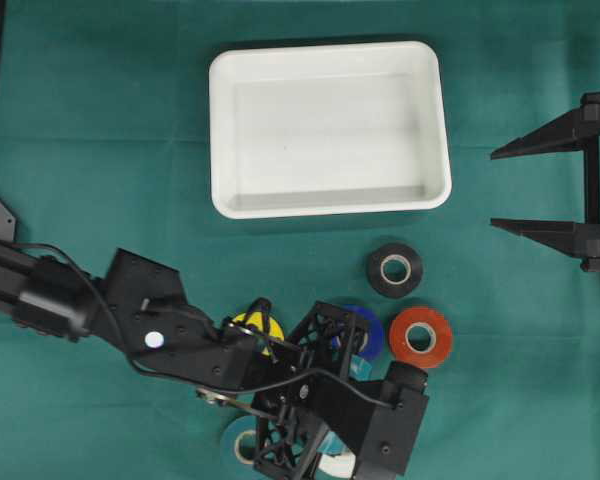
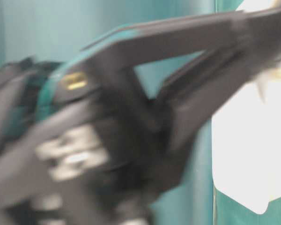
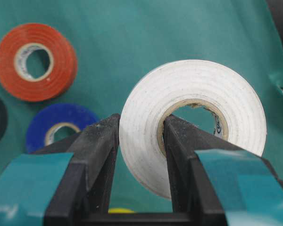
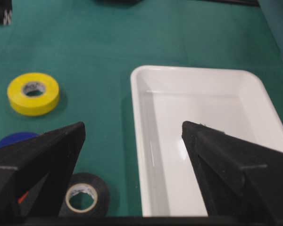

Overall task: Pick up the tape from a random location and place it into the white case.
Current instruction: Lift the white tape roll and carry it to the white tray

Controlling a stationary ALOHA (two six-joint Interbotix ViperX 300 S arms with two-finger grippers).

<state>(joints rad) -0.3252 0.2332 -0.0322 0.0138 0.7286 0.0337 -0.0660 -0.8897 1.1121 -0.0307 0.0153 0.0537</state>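
Note:
My left gripper (image 3: 140,128) is shut on a white tape roll (image 3: 198,80). One finger sits inside its core and the other against its outer face, so the roll hangs face-up at a tilt above the green cloth. From overhead this gripper (image 1: 330,455) is at the bottom centre, and only a sliver of the white tape (image 1: 336,466) shows beneath it. The white case (image 1: 330,205) lies empty at the top centre, well away from the left gripper. At the right edge my right gripper (image 1: 495,188) is open and empty, its fingers framing the case's rim (image 4: 137,117).
Loose rolls lie below the case: black (image 1: 394,269), orange-red (image 1: 421,336), blue (image 1: 370,330), yellow (image 1: 258,325) and a pale blue one (image 1: 242,442). The left arm covers part of this cluster. The table-level view is a blur of the arm up close.

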